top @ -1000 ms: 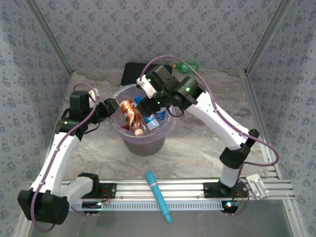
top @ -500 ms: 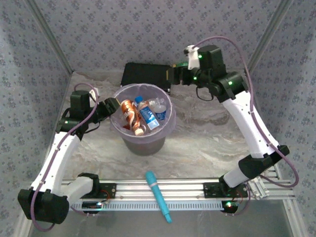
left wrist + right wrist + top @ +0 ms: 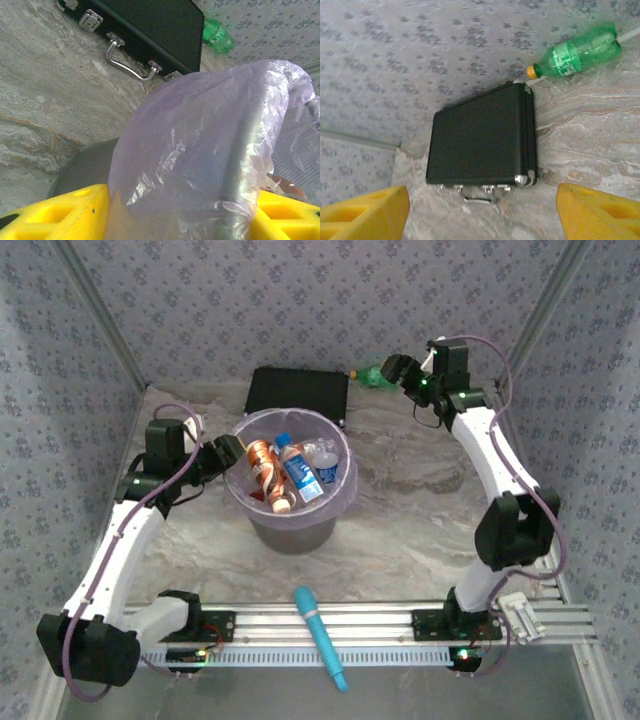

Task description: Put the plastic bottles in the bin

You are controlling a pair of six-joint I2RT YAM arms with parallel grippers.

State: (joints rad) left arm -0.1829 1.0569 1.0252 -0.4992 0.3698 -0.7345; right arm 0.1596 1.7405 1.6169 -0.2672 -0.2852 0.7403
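Marbled grey table carries everything; the left arm reaches in from the near left, and the right arm stretches to the far right corner; the bin, grey with a pale lilac bag over its rim, stands upright at mid-table; behind it, against the back wall, lies a flat black case with its handle toward the bin; a cyan stick lies across the rail at the near edge, well apart from the bin.

Left jaws are clenched on the bin's left rim; in the left wrist view the bagged rim sits between the yellow fingers. Right jaws are released, wide apart with nothing between them, hovering just right of the green bottle.

Several bottles lie heaped inside the bin; one is an orange bottle, one is blue-labelled, others are clear. The green bottle lies on its side on the table by the back wall, its cap just beside the case's far right corner, outside the bin.
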